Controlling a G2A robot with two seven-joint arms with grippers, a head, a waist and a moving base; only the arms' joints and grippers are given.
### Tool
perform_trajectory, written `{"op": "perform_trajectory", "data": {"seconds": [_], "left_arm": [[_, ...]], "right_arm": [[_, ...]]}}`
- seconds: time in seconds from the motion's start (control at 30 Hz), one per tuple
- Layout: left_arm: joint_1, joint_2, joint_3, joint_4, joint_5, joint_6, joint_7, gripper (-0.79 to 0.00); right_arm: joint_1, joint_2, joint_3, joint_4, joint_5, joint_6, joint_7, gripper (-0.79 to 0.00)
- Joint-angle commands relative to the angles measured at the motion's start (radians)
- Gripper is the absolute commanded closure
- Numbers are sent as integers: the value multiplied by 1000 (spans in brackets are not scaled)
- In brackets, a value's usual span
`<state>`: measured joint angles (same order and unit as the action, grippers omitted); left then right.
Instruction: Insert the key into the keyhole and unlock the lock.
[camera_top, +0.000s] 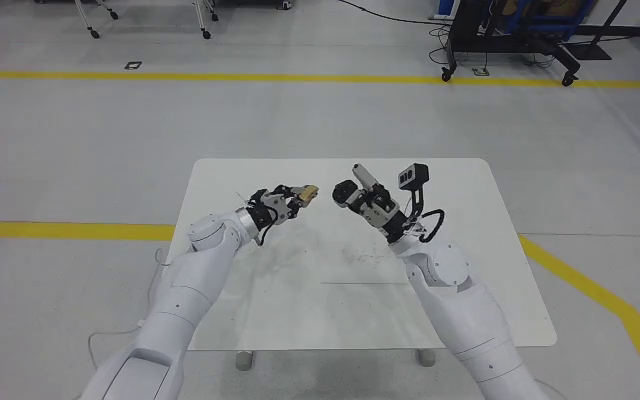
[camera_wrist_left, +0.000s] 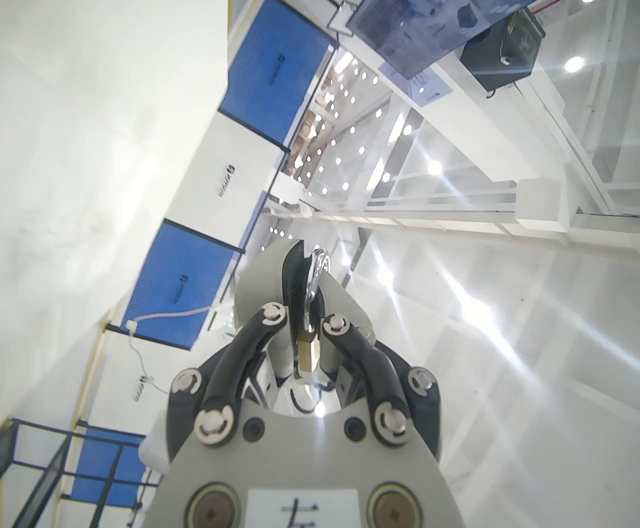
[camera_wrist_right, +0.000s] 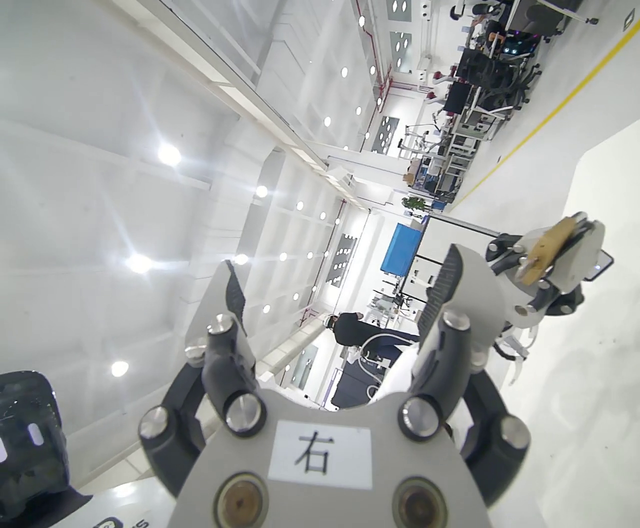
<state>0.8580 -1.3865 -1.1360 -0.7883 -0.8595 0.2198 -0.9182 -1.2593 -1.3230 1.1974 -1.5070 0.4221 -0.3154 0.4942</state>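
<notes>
A brass padlock (camera_top: 309, 191) is held above the white table (camera_top: 330, 290), with my left gripper (camera_top: 298, 194) shut on it. In the left wrist view the lock's brass body (camera_wrist_left: 306, 352) sits between the closed fingers, and a silvery metal piece (camera_wrist_left: 318, 267) sticks out past the tips. My right gripper (camera_top: 350, 182) hangs a short way to the right of the lock, facing it, open with nothing between its fingers (camera_wrist_right: 445, 285). From the right wrist view the padlock (camera_wrist_right: 547, 247) shows farther off in the left gripper.
Both grippers hover over the far half of the table, near its middle. A black camera mount (camera_top: 413, 177) stands out on the right wrist. Grey floor with a yellow line (camera_top: 60, 230) surrounds the table.
</notes>
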Motion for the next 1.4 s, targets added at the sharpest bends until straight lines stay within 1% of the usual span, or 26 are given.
{"op": "perform_trajectory", "data": {"seconds": [0.0,0.17,0.37,0.53,0.9,1.17,1.23,1.33,1.37], "left_arm": [[-10,-4,4,15,-22,7,-24,0],[-17,-9,14,29,-23,-1,-53,0],[-1,-7,4,23,-42,2,-69,0],[17,-1,-9,-7,-45,6,-70,0],[67,12,-31,-75,-33,16,-51,0],[91,16,-34,-109,-30,9,-59,0],[94,17,-37,-115,-22,-7,-47,0],[95,20,-45,-130,7,-71,-10,0],[95,21,-49,-134,19,-96,4,0]], "right_arm": [[18,-1,-10,17,-42,6,-9,0],[43,1,-27,31,-182,36,-34,0],[36,0,-58,11,-234,87,-24,0],[45,-2,-82,23,-316,111,-59,0],[38,-7,-107,13,-327,106,-73,0],[56,-13,-115,70,-344,117,-109,0],[47,-12,-107,55,-335,105,-115,0],[16,-9,-80,18,-277,79,-109,0],[3,-8,-69,7,-252,71,-101,-80]]}}
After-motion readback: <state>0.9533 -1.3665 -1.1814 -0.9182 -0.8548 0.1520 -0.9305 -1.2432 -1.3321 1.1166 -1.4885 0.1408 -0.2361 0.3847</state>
